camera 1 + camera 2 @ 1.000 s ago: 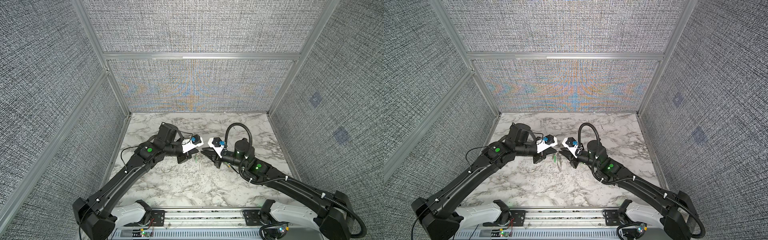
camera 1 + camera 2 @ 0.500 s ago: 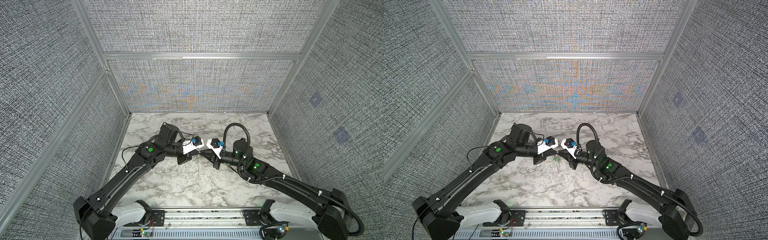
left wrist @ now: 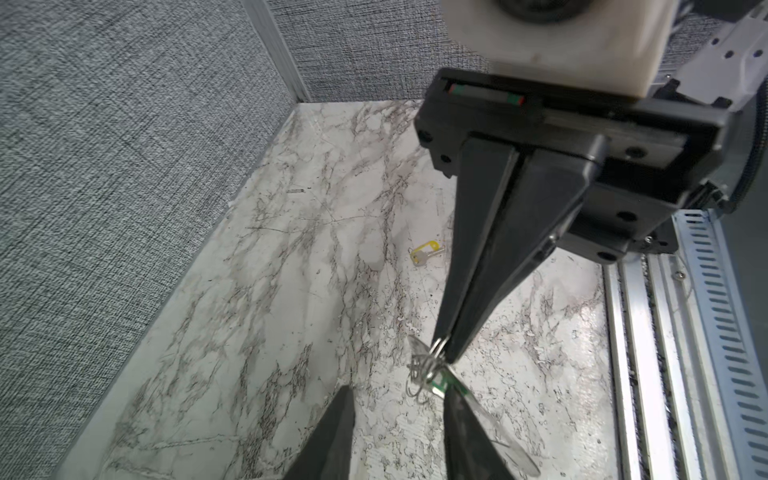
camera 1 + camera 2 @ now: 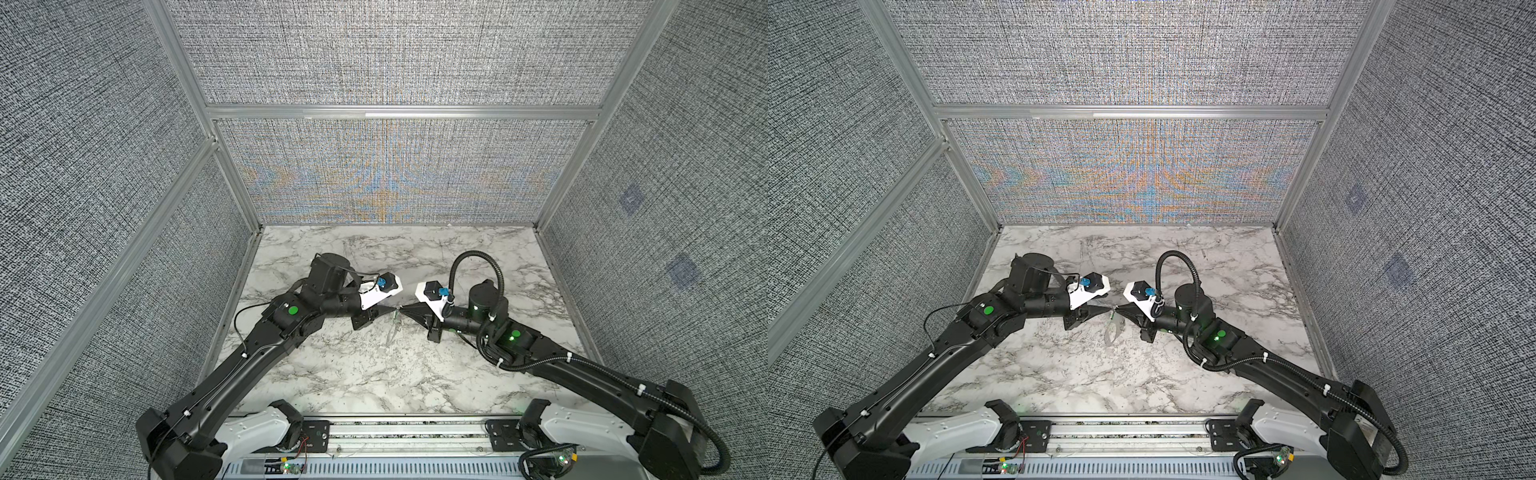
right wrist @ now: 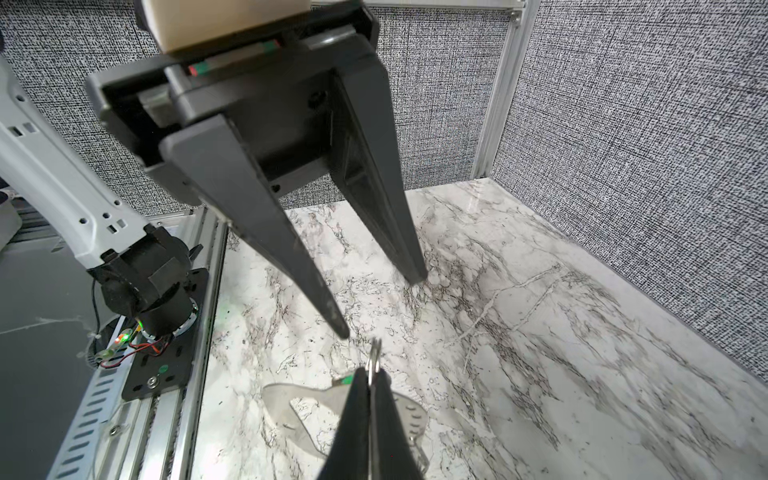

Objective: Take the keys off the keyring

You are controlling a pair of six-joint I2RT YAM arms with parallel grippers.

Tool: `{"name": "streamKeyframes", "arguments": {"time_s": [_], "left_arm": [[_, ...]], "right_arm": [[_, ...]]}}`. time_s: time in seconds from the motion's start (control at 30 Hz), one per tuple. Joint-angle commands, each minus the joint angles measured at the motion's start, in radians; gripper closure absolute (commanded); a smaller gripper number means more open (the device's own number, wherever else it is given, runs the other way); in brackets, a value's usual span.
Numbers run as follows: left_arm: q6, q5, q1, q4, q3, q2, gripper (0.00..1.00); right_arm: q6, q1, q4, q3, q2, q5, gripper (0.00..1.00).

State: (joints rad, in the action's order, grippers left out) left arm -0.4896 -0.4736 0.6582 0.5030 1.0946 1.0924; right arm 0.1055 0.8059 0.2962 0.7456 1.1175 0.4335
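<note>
Keyring (image 5: pixel 277 401), a see-through oval loop, hangs below the right fingers (image 5: pixel 365 386). They are pinched on a small silver ring (image 5: pixel 375 353) beside the green key (image 5: pixel 346 379). The left fingers (image 5: pixel 338 326) stand apart, gripping nothing. The yellow key (image 3: pixel 424 252) lies on the desk (image 3: pixel 291 291), far from both.

Grippers meet tip to tip over the middle of the table (image 4: pixel 374 386): left gripper (image 4: pixel 392 311) from the left, right gripper (image 4: pixel 404 312) from the right. Small ring (image 5: pixel 375 351) sits in the right gripper's tips, just beside the left's. Keyring (image 5: pixel 276 395) and hung key (image 3: pixel 438 382) dangle below it, probably clear of the table. Loose key (image 3: pixel 426 252) lies on the table beyond the right gripper, toward the right wall.
</note>
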Motion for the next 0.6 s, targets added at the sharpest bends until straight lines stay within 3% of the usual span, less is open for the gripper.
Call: {"name": "streamKeyframes", "arguments": {"time_s": [0.0,0.57], "left_arm": [[0.093,0.013,-0.001,-0.152,-0.050,-0.036,0.59],[0.314,-0.062,0.000,-0.441,-0.299,-0.136,0.57]], "right_arm": [[-0.029,0.001,0.095,-0.010,-0.006,0.001,1.00],[-0.093,0.001,0.230,-0.041,-0.004,-0.038,1.00]]}}
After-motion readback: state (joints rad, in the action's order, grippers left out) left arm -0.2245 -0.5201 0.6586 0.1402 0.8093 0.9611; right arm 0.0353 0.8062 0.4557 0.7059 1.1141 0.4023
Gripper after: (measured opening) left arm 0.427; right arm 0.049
